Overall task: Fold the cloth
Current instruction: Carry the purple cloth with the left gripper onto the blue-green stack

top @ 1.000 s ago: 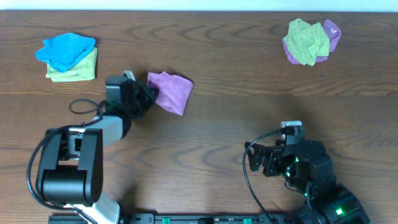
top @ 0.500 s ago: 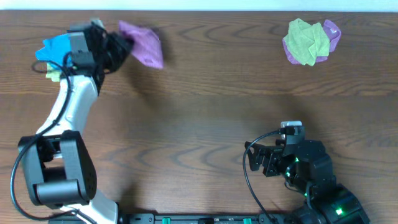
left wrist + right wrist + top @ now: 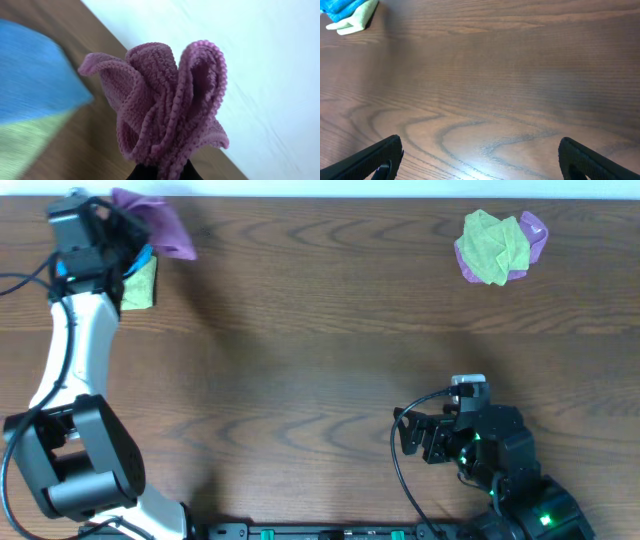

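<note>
The purple cloth (image 3: 160,225) hangs bunched from my left gripper (image 3: 125,230), which is shut on it above the far left corner of the table. In the left wrist view the cloth (image 3: 167,102) fills the middle in folds, pinched between the dark fingertips (image 3: 162,172) at the bottom edge. It is lifted off the table. My right gripper (image 3: 425,438) is open and empty, raised over bare wood at the front right; its two fingers show at the bottom corners of the right wrist view (image 3: 480,160).
A bright blue cloth (image 3: 30,80) lies on a yellow-green cloth (image 3: 140,280) just under my left gripper. A crumpled yellow-green cloth (image 3: 492,246) over another purple cloth (image 3: 533,228) sits at the back right. The table's far edge runs right behind the left gripper.
My left arm has carried the purple cloth from the middle left of the table up and back to the far left corner, over the blue and yellow-green pile. The right arm has not moved.
</note>
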### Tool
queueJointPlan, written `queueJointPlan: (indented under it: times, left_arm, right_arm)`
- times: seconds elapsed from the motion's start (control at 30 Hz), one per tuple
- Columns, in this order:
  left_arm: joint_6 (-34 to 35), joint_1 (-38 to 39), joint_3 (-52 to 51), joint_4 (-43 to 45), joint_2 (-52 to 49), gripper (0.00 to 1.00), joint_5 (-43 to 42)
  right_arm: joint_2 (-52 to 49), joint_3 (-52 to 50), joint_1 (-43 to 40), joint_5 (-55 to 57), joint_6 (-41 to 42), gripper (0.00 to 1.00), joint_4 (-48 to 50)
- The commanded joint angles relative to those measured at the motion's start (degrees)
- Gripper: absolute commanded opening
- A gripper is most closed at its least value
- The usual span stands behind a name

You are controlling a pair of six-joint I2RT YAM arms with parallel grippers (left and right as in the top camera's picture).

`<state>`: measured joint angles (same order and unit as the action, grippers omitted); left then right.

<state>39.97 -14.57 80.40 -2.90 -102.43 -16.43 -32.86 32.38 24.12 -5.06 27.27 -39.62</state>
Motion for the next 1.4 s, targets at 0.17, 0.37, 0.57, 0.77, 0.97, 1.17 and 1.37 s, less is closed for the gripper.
queueJointPlan:
  times: [0.17,0.37,0.57,0.77,0.97,1.17,1.37]
  left_arm:
    - [-1.4,-3.0,1.3,3.4,-2.4,0.06,1.8]
    - [-1.2,-3.1,1.3,9.4,-6.8,0.06,2.3]
    - [-0.7,-3.2,2.4,14.2,-11.2,0.06,4.0]
    - [-0.8,-3.6,4.4,15.9,-15.1,0.06,5.7]
    - [-1.0,-4.5,4.6,18.4,-16.7,0.06,8.3]
    - [-1.2,-5.7,4.6,17.4,-17.7,0.06,8.5]
    - [-1.3,-6.5,4.6,14.7,-17.9,0.06,9.5]
  right_arm:
    - [0.2,-0.3,-0.5,0.8,1.0,0.99,0.0]
    - [0.2,-0.3,-0.5,0.8,1.0,0.99,0.0]
    - [0.2,-0.3,-0.5,0.8,1.0,0.99,0.0]
    - [0.2,-0.3,-0.5,0.8,1.0,0.99,0.0]
    - [0.2,-0.3,-0.5,0.8,1.0,0.99,0.0]
    - [0.2,-0.3,-0.5,0.8,1.0,0.99,0.0]
    - [0.2,-0.3,-0.5,0.8,1.0,0.99,0.0]
